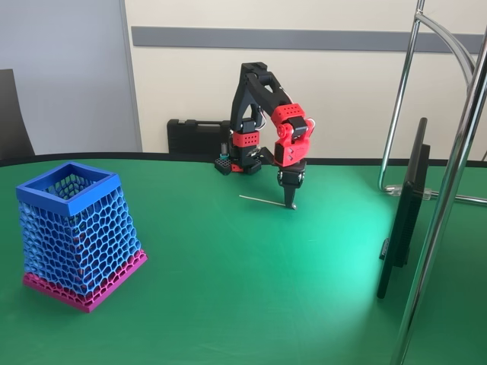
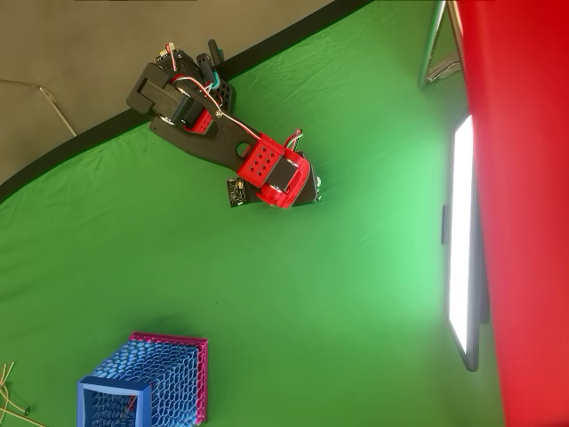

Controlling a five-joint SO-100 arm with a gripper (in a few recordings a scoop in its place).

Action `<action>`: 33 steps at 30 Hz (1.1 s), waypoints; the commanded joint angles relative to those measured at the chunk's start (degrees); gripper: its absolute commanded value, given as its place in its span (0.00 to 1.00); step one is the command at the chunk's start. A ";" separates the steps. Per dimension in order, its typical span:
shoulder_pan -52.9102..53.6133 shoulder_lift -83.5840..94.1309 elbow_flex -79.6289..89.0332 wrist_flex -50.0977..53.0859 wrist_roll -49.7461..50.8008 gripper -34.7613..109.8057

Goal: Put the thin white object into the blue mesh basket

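On the green table [image 1: 228, 289], gripper [image 1: 290, 204] seemingly pinching thin white object [image 1: 262, 200], blue mesh basket [image 1: 74, 232] well apart.

Fixed view: cam stands off the near edge of the green desk [image 1: 228, 304], a bit above desk level, facing across it toward the back wall. The arm [image 1: 262, 114] sits mid-frame at the far side, moderately distant; the blue mesh basket [image 1: 74, 232] is closest, at lower left.

Overhead view: cam mounted high, looking straight down on the desk [image 2: 320, 302]. The arm [image 2: 240, 156] appears at upper centre, the basket [image 2: 151, 382] at the bottom-left corner. A blurred red part [image 2: 524, 178], very near the lens, covers the right side.

Shared: both views take in the arm, the basket, the green surface btwn them, and the monitor [image 1: 407, 205] at right.
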 commanded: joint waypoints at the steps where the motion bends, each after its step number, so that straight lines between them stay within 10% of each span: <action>1: 0.18 -0.35 -1.41 0.70 0.70 0.30; 33: -1.49 3.78 -3.69 5.71 0.18 0.25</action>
